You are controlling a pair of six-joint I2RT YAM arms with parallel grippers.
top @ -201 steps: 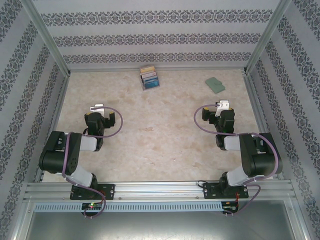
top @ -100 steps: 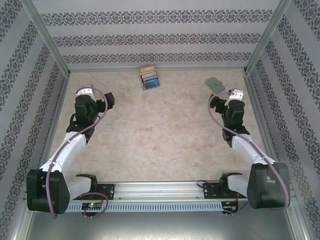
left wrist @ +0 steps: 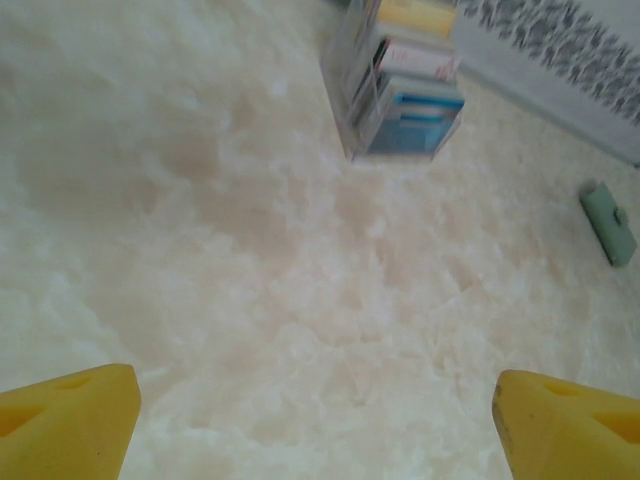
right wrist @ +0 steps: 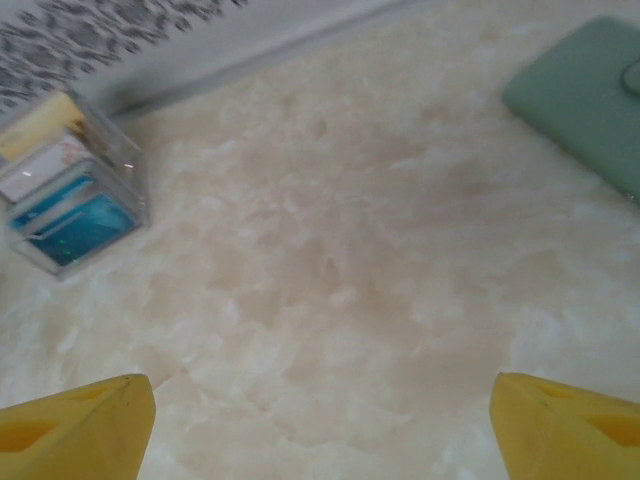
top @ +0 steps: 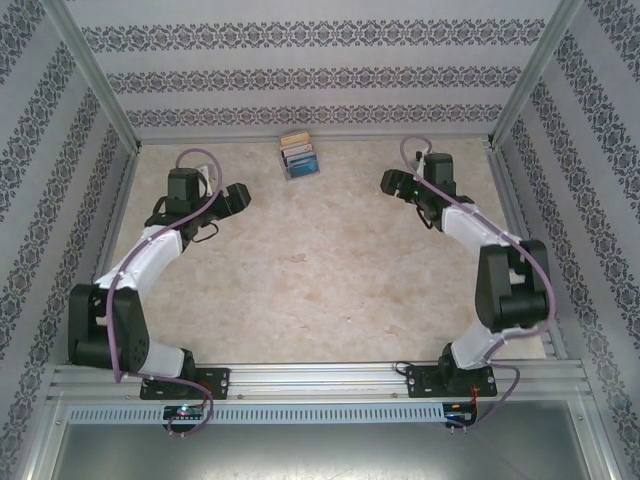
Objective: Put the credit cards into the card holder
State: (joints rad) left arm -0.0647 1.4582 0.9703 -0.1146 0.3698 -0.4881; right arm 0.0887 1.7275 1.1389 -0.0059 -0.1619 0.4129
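Both grippers are hovering over the table (top: 320, 260). The left gripper (left wrist: 315, 425) and right gripper (right wrist: 320, 425) are both spreading their yellow pads wide, holding nothing. The credit cards (left wrist: 412, 95) are standing on edge in a clear rack (left wrist: 342, 95), top centre of the overhead view. The card holder (right wrist: 585, 95) is lying flat, upper right of the right wrist view. The cards are looking thin, stiff and slick: I'd pinch an exposed top edge.

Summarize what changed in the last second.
The left claw and right claw swung forward to the far end of the table, turning inward. Nothing grabbed; both open, empty. The cards stay in the rack; the wallet stays closed.
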